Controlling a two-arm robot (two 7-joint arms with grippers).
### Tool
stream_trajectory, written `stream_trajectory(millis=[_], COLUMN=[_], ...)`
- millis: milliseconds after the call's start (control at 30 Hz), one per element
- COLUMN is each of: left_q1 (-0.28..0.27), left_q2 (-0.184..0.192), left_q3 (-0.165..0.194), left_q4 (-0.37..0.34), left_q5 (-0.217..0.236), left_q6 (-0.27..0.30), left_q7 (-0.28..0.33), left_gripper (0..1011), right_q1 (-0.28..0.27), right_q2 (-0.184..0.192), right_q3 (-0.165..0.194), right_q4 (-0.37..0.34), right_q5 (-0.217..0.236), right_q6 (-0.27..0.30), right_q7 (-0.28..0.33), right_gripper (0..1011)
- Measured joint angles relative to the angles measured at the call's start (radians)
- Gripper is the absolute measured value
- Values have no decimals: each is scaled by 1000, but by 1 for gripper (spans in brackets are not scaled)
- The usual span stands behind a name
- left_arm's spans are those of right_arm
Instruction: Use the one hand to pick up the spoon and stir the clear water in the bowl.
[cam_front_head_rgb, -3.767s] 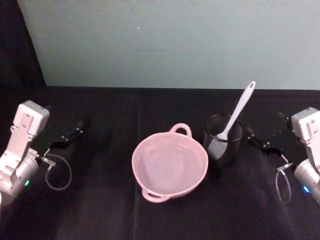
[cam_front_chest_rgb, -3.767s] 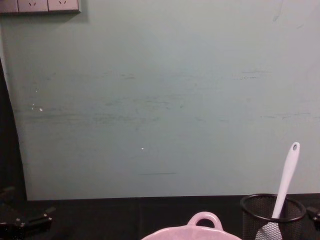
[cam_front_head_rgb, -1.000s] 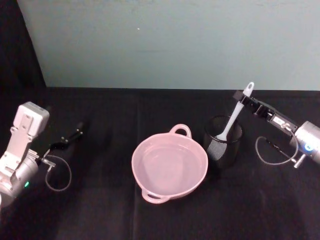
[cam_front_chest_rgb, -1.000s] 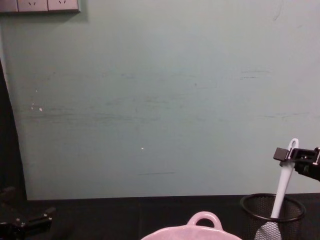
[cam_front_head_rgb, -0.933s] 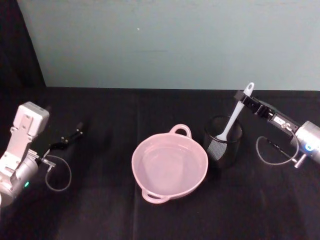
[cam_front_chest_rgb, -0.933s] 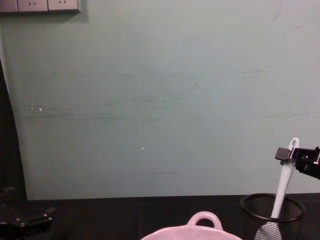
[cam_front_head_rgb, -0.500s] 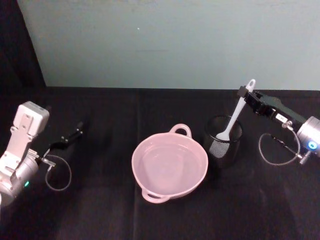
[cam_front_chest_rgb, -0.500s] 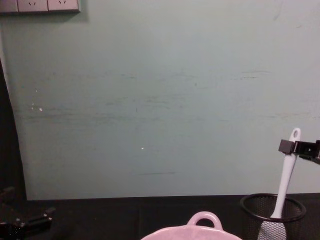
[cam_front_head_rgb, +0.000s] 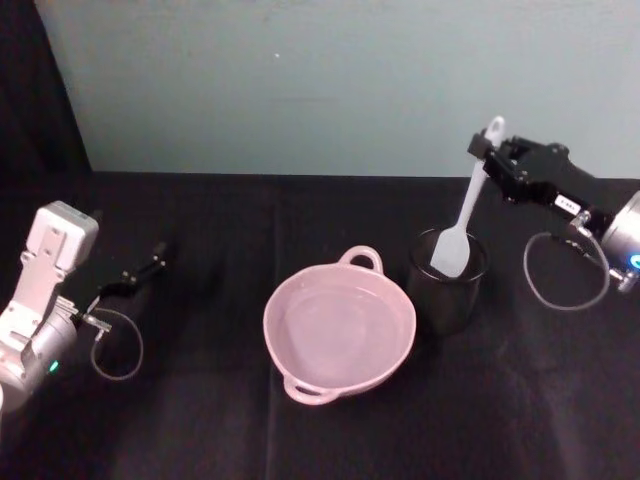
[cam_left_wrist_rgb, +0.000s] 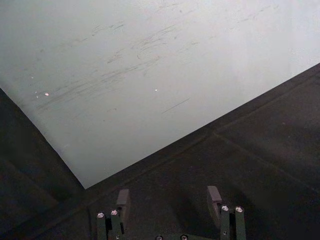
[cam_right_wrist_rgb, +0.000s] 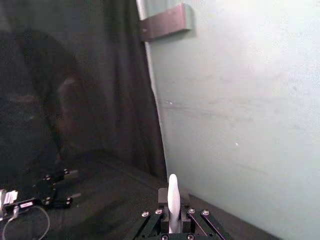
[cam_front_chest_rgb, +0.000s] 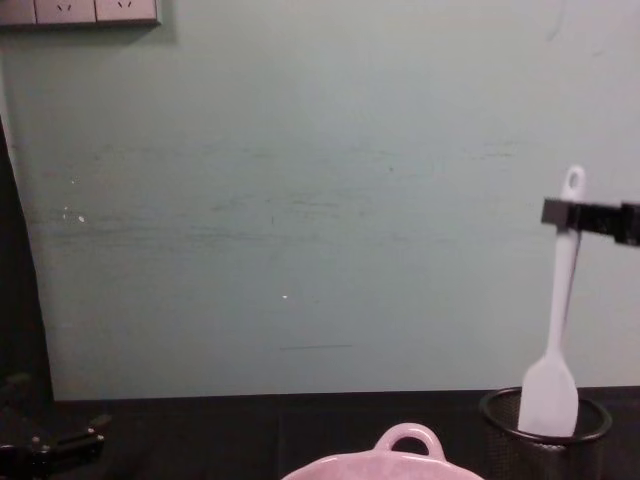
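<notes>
The left pincer (cam_left_wrist_rgb: 169, 193) is black, its two fingers (cam_left_wrist_rgb: 122, 200) faced with grey pads and fixed by small silver screws (cam_left_wrist_rgb: 100, 215). Its arm has a silver round left wrist (cam_front_head_rgb: 38, 350) with a tiny green light (cam_front_head_rgb: 52, 367), a pale boxy block (cam_front_head_rgb: 58, 235) and a thin grey left cable loop (cam_front_head_rgb: 141, 348). The right pincer (cam_front_head_rgb: 484, 150) is black too, with a small white label (cam_front_head_rgb: 567, 205), a silver round right wrist (cam_front_head_rgb: 625, 240) with a blue light (cam_front_head_rgb: 632, 262), and a grey right cable loop (cam_front_head_rgb: 528, 272).
</notes>
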Motion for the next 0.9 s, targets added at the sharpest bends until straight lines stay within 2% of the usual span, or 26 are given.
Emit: stream_trajectory(millis=[100,333,900], left_q1=[0,0,0], left_q2=[0,0,0], left_q3=[0,0,0], left_q4=[0,0,0], left_q5=[0,0,0], left_q6=[0,0,0], left_q7=[0,0,0], left_gripper=[1005,1005,1005], right_q1=[0,10,11], right_q2=[17,35,35], right_q3=[3,10,10], right_q4=[-51,-119,-115], right_q5=[-27,-69,-69], right_q6=[11,39,39], right_q7=[-7,-17,-17], right_gripper=[123,123,123])
